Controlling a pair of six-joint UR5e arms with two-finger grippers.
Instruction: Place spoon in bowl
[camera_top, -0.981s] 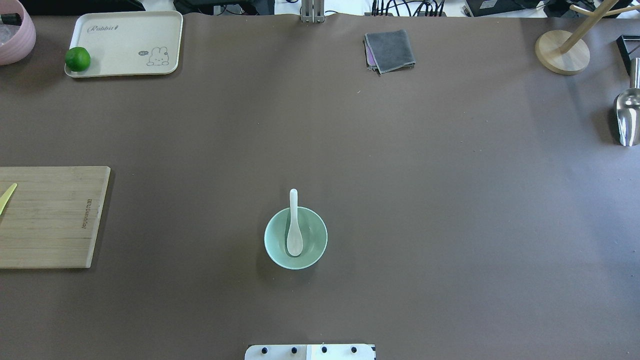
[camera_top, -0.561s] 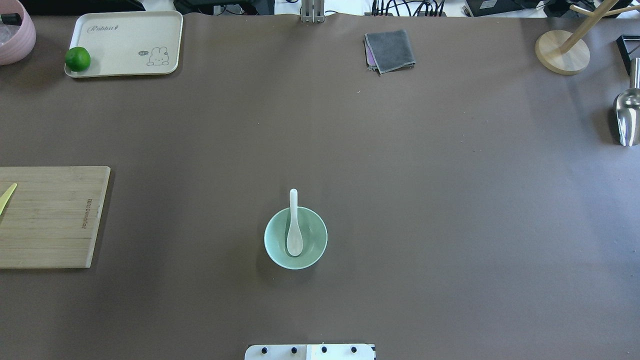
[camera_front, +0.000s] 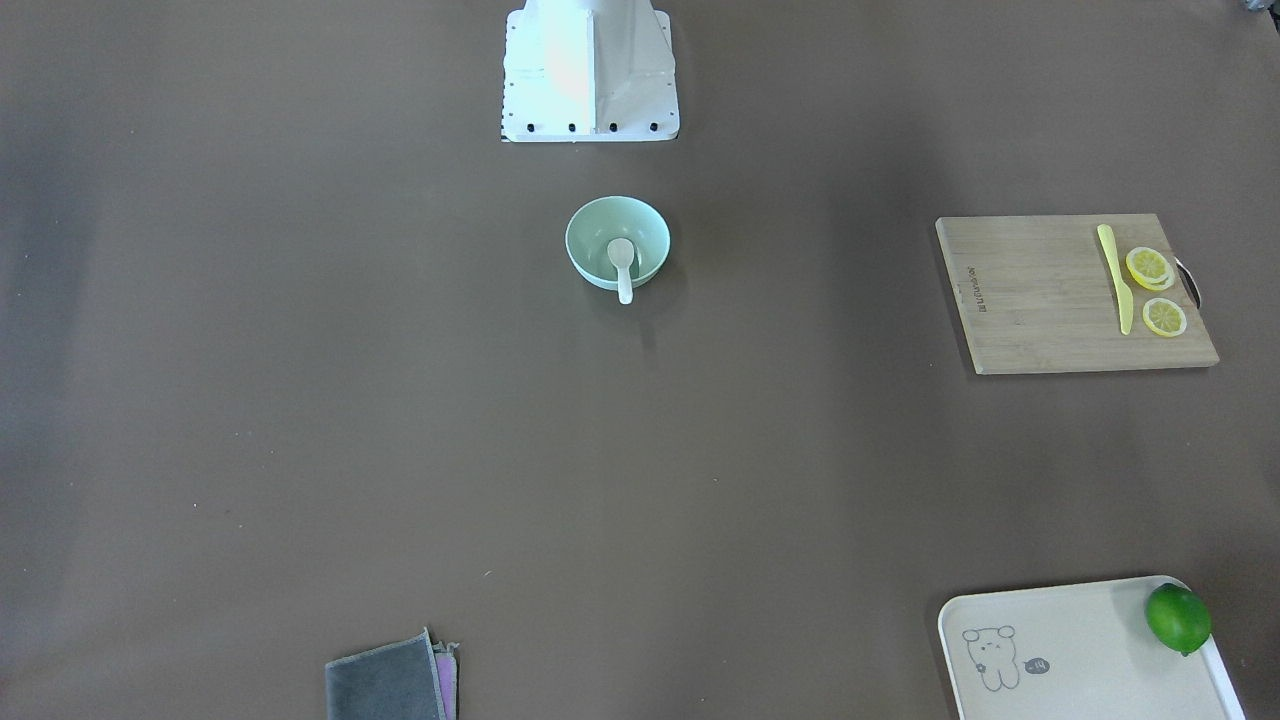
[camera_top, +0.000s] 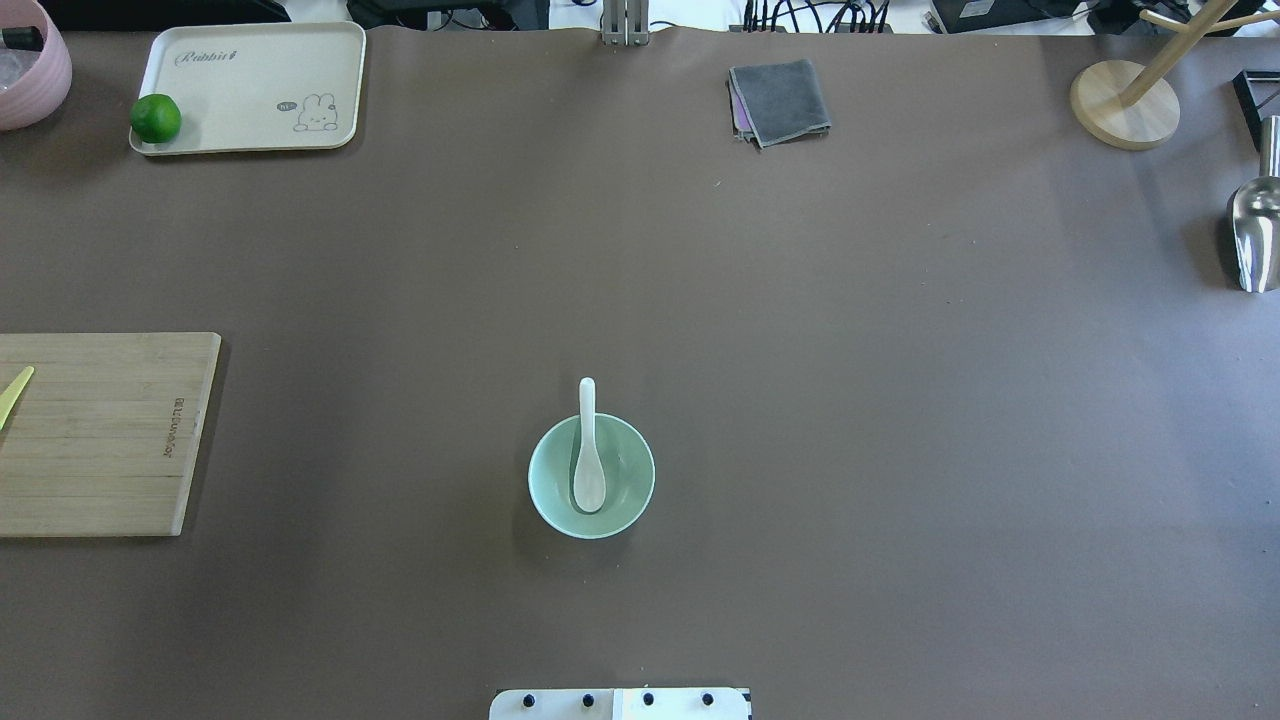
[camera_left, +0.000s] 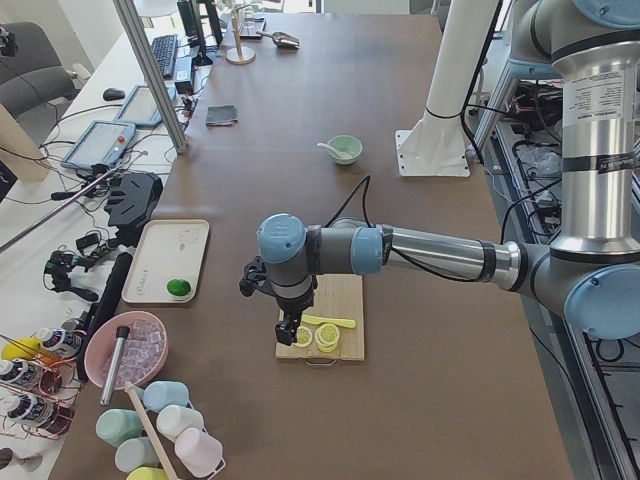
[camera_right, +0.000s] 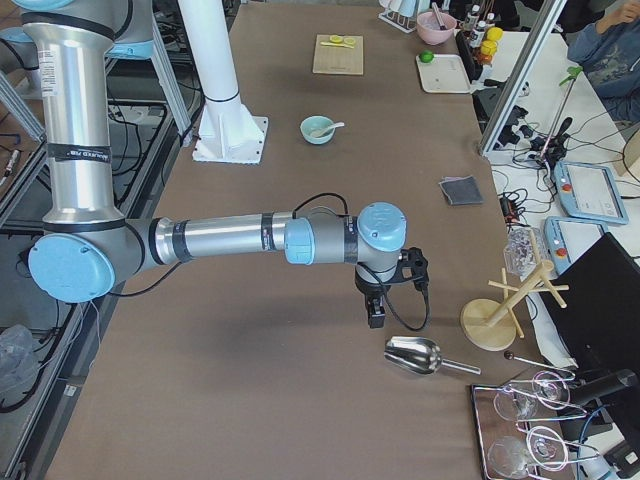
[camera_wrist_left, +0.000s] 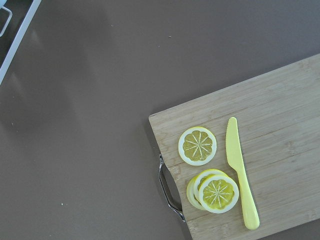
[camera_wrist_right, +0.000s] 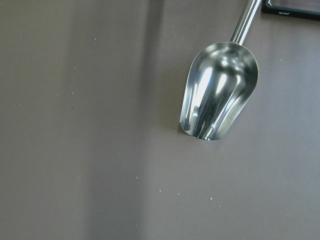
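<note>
The white spoon (camera_top: 588, 460) lies in the pale mint-green bowl (camera_top: 628, 480), scoop on the bottom and handle over the far rim. Both also show in the front-facing view, spoon (camera_front: 622, 262) and bowl (camera_front: 595, 232). No gripper shows in the overhead or front-facing view. In the exterior left view my left gripper (camera_left: 291, 336) hangs over the cutting board, far from the bowl (camera_left: 348, 152). In the exterior right view my right gripper (camera_right: 376, 319) hangs near a metal scoop, far from the bowl (camera_right: 316, 130). I cannot tell if either is open or shut.
A wooden cutting board (camera_top: 100, 440) with a yellow knife (camera_wrist_left: 241, 172) and lemon slices (camera_wrist_left: 197, 145) is at the left. A cream tray (camera_top: 260, 85) with a lime (camera_top: 155, 118) stands far left. A grey cloth (camera_top: 780, 100), a wooden stand (camera_top: 1125, 103) and a metal scoop (camera_wrist_right: 220, 90) are at the right.
</note>
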